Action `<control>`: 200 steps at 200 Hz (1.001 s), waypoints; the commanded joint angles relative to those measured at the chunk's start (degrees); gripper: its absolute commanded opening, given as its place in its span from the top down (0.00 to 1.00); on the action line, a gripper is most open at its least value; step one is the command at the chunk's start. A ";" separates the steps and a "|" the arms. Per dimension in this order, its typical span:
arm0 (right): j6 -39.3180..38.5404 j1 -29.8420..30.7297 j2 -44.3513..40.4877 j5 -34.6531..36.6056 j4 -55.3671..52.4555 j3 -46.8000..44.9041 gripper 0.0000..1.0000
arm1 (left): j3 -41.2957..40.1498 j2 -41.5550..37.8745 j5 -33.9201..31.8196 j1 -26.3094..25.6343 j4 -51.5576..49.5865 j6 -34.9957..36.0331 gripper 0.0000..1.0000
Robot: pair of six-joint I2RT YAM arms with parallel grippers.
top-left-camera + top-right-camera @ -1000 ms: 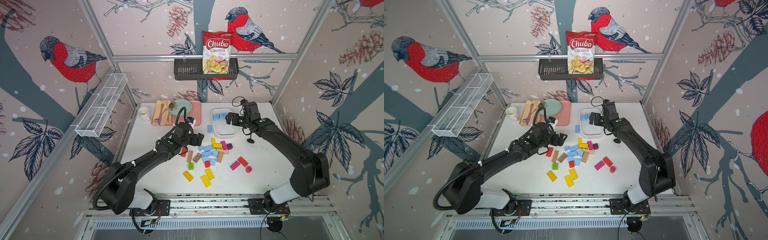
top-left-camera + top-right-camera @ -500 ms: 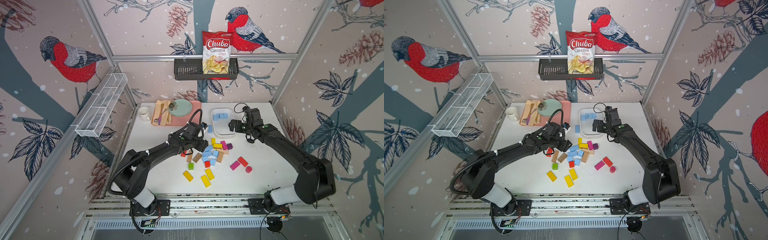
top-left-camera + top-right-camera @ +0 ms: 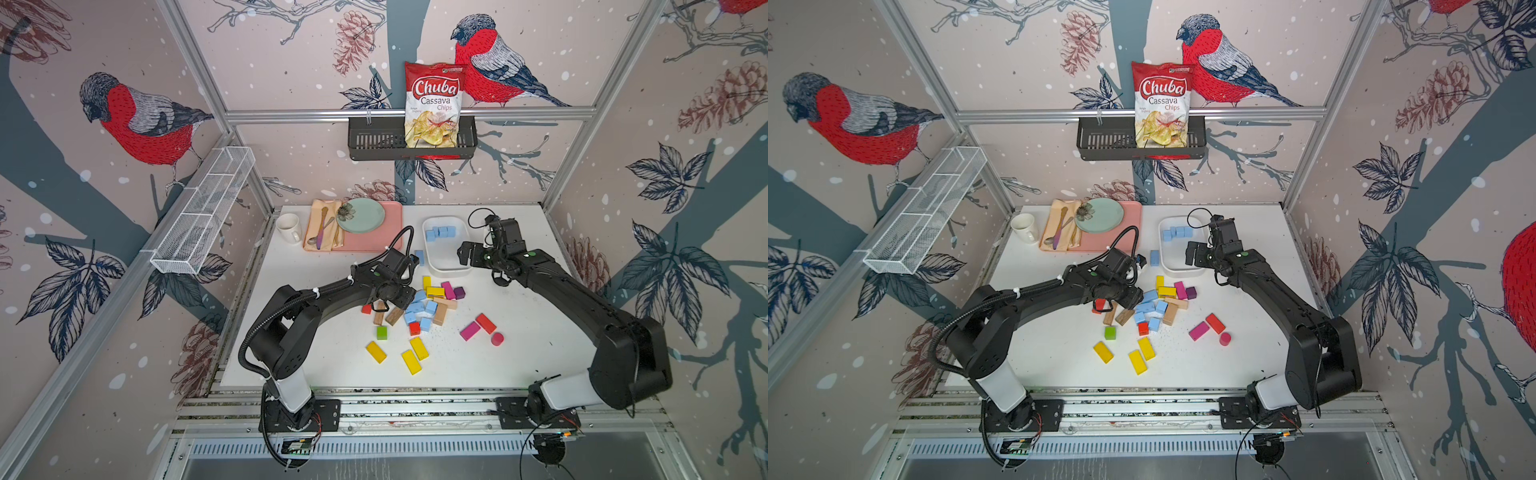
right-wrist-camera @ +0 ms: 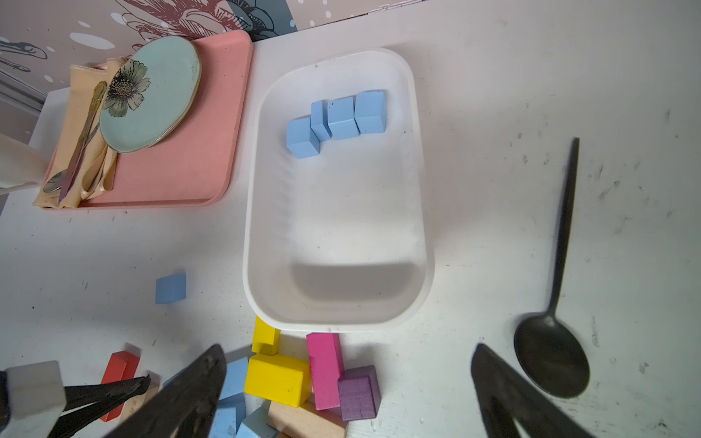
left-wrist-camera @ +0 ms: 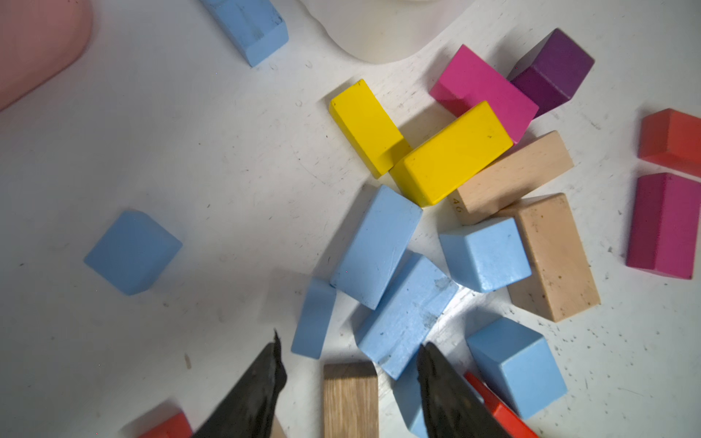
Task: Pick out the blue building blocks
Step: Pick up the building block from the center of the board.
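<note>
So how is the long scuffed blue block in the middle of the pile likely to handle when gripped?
The long blue block looks like rigid painted wood with flat faces, so it should hold steady without flexing. Its matte, scuffed paint probably gives decent grip. It lies right against other blue blocks, so lifting it may well shift them.

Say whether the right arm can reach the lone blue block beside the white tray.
Probably yes: the right tool hangs open above the white tray's edge; the lone blue block lies bare beside it.
</note>
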 commanded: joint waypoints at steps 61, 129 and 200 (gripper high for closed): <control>-0.17 0.03 1.17 -0.79 1.21 -0.13 0.01 | 1.63 3.81 -5.13 -0.29 -0.69 0.42 0.57; -0.08 0.03 1.79 -0.78 1.31 -0.05 0.01 | 1.71 5.58 -5.88 -0.33 0.39 0.37 0.71; -0.08 0.04 1.89 -0.88 1.56 -0.32 0.01 | 1.50 5.20 -6.67 -0.30 2.29 -2.12 0.96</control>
